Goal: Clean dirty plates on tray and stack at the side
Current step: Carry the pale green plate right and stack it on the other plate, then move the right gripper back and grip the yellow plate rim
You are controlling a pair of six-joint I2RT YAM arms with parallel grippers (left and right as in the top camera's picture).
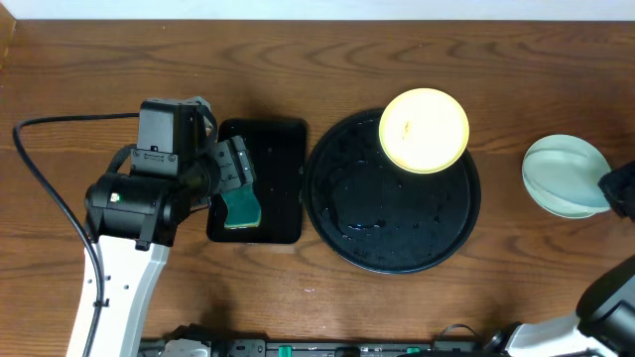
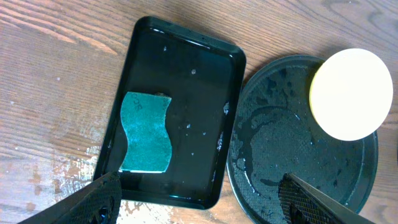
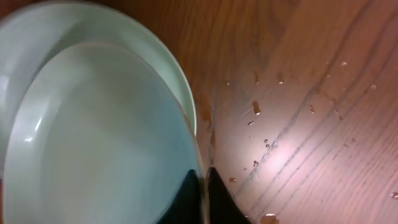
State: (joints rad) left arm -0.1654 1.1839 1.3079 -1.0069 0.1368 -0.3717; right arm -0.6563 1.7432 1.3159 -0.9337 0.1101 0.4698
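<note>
**Stacking second mint plate, yellow one left on tray**

Right fingers (image 3: pixel 203 198) look pinched shut on the rim of the top mint plate (image 3: pixel 106 143). That plate is held tilted above the lower mint plate (image 3: pixel 25 50), on the counter (image 3: pixel 311 93), with both spreading up and left of the fingertips. My read: this is the placement step, nearly done. The next move calls for setting the plate down, letting go and lifting straight off, so the rim doesn't drag and skew the stack.

Left fingers (image 1: pixel 238 178) are spread wide, gripping nothing. Sponge (image 2: pixel 146 134) lies flat in the rectangular tray (image 2: pixel 186 68), between the fingertips and just ahead of them. Yellow plate (image 2: pixel 351 93) sits on the round tray (image 2: pixel 273 143) at its far edge, beyond the fingertip on that side.

Roughly two of three plates handled. The yellow one needs the sponge picked up, a wipe, then a carry over to the stack.
</note>
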